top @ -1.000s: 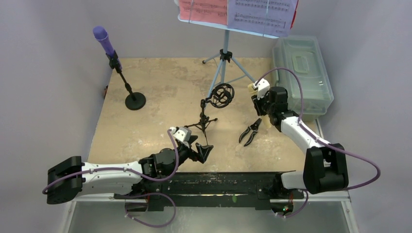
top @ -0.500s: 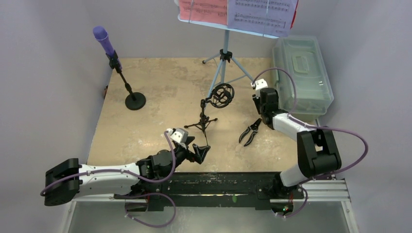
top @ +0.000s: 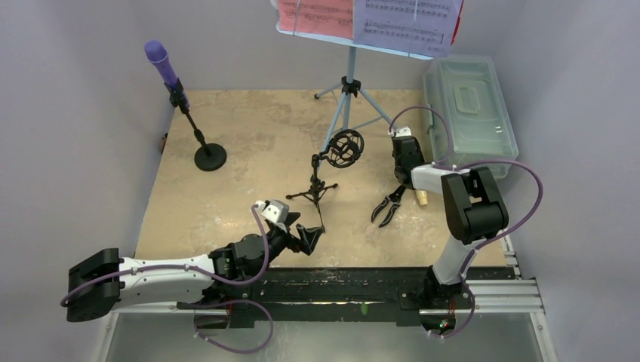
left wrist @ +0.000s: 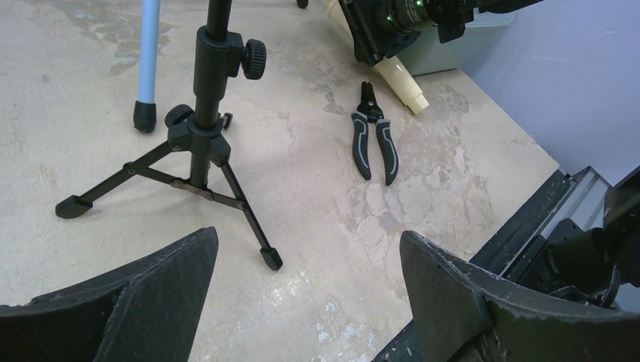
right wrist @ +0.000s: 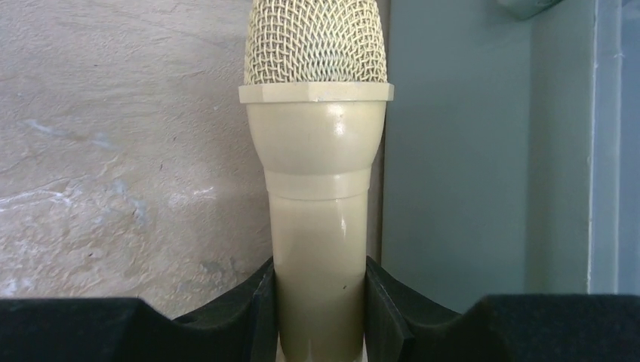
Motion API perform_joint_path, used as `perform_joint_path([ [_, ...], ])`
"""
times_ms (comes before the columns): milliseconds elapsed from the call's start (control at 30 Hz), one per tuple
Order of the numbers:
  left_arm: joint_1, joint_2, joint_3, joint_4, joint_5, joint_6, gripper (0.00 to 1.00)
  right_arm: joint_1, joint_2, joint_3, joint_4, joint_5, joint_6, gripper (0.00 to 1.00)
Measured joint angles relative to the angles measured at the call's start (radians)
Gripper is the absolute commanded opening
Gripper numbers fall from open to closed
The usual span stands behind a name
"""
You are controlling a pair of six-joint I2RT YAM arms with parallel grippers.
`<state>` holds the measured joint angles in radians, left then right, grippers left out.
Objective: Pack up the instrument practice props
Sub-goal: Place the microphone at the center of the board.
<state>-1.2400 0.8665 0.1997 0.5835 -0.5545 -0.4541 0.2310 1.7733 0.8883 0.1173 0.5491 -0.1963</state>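
My right gripper (right wrist: 320, 290) is shut on the handle of the cream microphone (right wrist: 317, 151), whose mesh head points away from the camera. In the top view the right gripper (top: 407, 173) is low beside the box, and the microphone's tail (top: 421, 199) pokes out near the tabletop. My left gripper (top: 308, 235) stands open and empty just in front of the black mic tripod (top: 317, 188), with its wide jaws (left wrist: 306, 249) short of a tripod foot (left wrist: 270, 259). The purple microphone (top: 161, 62) sits on the round-base pole (top: 210, 157) at the far left. At the back, the light-blue music stand (top: 349, 90) carries red (top: 315, 15) and purple pages (top: 407, 23).
Black-handled pliers (top: 389, 205) lie on the table between tripod and right arm, also seen from the left wrist (left wrist: 373, 143). A closed translucent grey-green box (top: 472, 113) stands at the right edge, close beside the held microphone (right wrist: 453, 151). Walls enclose three sides.
The right arm folded in and lowered the cream microphone from above the table down beside the box. The left arm crept slightly left; its jaws stayed open.
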Motion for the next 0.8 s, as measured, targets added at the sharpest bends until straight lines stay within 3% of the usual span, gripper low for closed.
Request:
perform_joint_path([
  [200, 0.0, -0.015, -0.002, -0.003, -0.001, 0.0, 0.9, 0.0, 0.006, 0.006, 0.003, 0.039, 0.006, 0.62],
  [800, 0.0, -0.047, -0.008, -0.026, -0.012, -0.006, 0.9, 0.0, -0.009, 0.011, -0.006, 0.044, 0.005, 0.63],
])
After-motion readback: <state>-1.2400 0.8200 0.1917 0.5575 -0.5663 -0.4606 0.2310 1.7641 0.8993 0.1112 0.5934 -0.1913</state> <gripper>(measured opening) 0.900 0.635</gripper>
